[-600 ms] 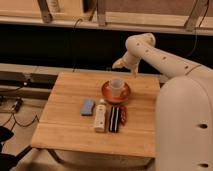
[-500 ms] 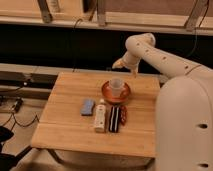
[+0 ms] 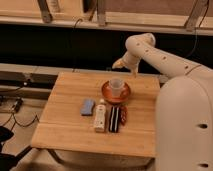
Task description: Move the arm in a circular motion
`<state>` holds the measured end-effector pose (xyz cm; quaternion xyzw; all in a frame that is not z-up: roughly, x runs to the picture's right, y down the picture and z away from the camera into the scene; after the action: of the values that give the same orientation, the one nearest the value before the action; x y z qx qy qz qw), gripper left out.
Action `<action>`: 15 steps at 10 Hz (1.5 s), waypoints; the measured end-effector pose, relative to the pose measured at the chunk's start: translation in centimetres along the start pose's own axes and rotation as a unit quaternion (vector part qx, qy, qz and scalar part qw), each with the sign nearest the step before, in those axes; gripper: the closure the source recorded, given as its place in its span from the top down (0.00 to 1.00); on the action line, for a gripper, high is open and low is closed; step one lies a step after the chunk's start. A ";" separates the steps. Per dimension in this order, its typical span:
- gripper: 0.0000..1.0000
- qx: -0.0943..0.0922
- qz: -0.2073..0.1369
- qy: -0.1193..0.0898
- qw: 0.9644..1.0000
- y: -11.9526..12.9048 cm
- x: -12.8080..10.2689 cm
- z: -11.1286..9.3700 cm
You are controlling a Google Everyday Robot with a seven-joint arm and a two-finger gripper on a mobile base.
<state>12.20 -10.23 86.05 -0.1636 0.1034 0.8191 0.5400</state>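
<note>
Beyond the plate (image 3: 106,94): my gripper (image 3: 120,64) hangs in the air just past the plate's far edge, above the table (image 3: 65,131), touching nothing.
Gripper state: it is open; I see nothing carried in it.
Arm (image 3: 165,61): it comes in from the right of the plate, with its elbow raised high behind the plate and its last link sloping down toward the plate.
Cup (image 3: 116,86): upright on the plate, and the nearest thing beneath my tip.
In front of the plate: a blue sponge (image 3: 88,106), a white bottle (image 3: 100,116), a dark bar (image 3: 114,119) and a red item (image 3: 123,115) lie close together in a row.
Main risk: I judge that a circle dipping on its near side would clip the cup, tipping it or shoving the plate into that row.
Cause: a loop drawn tilted or too low, since the cup stands taller than anything else by the plate.
Second risk: a wide loop swung to the right of the plate could bring my tip against my own white body (image 3: 185,125).
Safeguard: keeping the circle level, small and above the cup's height looks safest to me.
</note>
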 end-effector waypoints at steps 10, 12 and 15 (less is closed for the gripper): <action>0.80 0.000 0.000 0.000 1.000 0.0 0.0 0.0; 0.80 0.001 0.000 -0.001 1.000 0.0 -0.1 0.0; 0.80 0.028 -0.025 -0.011 0.999 0.5 -2.7 -0.2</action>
<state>12.79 -12.78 86.93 -0.1418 0.1160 0.8040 0.5657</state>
